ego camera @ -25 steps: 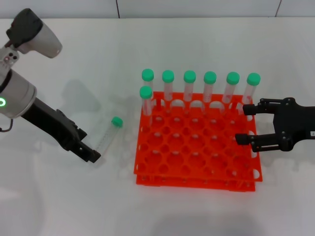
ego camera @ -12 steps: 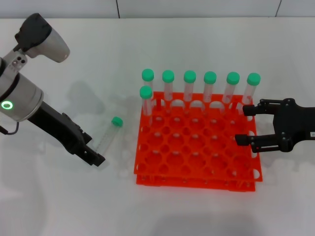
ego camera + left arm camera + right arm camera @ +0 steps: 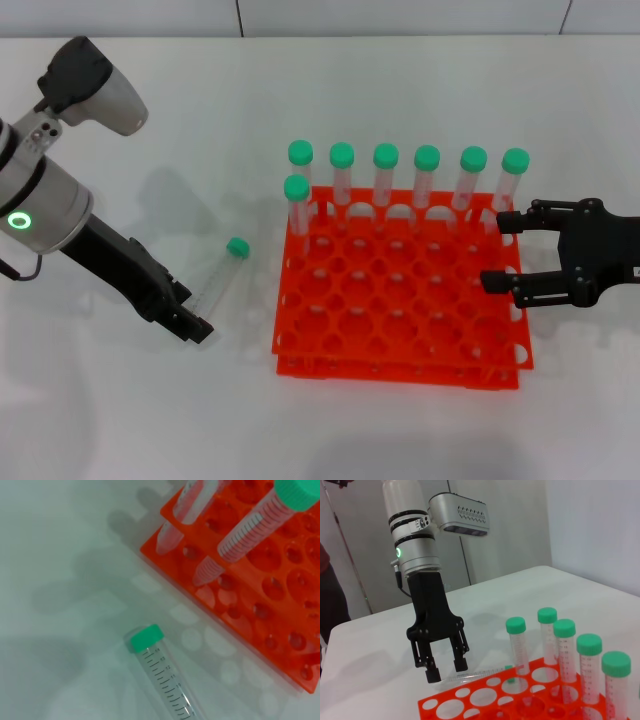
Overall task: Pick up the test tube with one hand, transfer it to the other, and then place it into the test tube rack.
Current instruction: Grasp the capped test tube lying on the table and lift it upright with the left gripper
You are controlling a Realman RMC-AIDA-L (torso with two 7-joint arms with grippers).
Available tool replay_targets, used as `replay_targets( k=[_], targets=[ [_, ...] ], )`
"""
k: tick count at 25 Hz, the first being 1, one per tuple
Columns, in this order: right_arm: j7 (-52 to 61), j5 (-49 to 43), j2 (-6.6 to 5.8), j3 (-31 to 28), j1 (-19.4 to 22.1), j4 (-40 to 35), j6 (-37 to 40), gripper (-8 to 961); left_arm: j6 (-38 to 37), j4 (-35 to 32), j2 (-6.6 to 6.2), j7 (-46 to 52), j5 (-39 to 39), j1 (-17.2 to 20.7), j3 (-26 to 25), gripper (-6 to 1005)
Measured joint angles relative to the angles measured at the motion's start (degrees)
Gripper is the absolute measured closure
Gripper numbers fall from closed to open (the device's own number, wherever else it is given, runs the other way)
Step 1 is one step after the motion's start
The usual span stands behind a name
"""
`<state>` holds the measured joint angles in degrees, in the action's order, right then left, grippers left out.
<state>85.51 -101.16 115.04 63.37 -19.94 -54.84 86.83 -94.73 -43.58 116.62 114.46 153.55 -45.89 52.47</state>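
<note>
The test tube lies flat on the white table left of the rack, green cap pointing away from me. It also shows in the left wrist view and the right wrist view. My left gripper, on the wrist with the green ring, hangs just at the tube's near end. The right wrist view shows the left gripper open and empty, close above the tube. The orange-red test tube rack stands at centre. My right gripper is open and empty over the rack's right edge.
Several green-capped tubes stand upright in the rack's far row, and one more stands in the second row at the left. They also show in the left wrist view and the right wrist view.
My left arm has shifted a little to the right and nearer, bringing its gripper closer to the tube's near end. The tube and the right gripper have not moved.
</note>
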Motion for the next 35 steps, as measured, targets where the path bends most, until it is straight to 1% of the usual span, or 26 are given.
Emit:
replay_targets(
  k=[20,32,35],
  targets=[
    [-0.4,0.0,0.00,-0.1,0.3,0.1,0.0,141,1.5,0.9,0.07,0.6,0.0,0.0,0.2,432],
    [-0.7,0.0,0.00,-0.2,0.3,0.7,0.0,141,2.1,1.7,0.09,0.7,0.0,0.0,0.7,427],
    [-0.7,0.0,0.00,-0.2,0.3,0.7,0.0,141,2.2,1.7,0.09,0.7,0.0,0.0,0.7,463]
  ],
)
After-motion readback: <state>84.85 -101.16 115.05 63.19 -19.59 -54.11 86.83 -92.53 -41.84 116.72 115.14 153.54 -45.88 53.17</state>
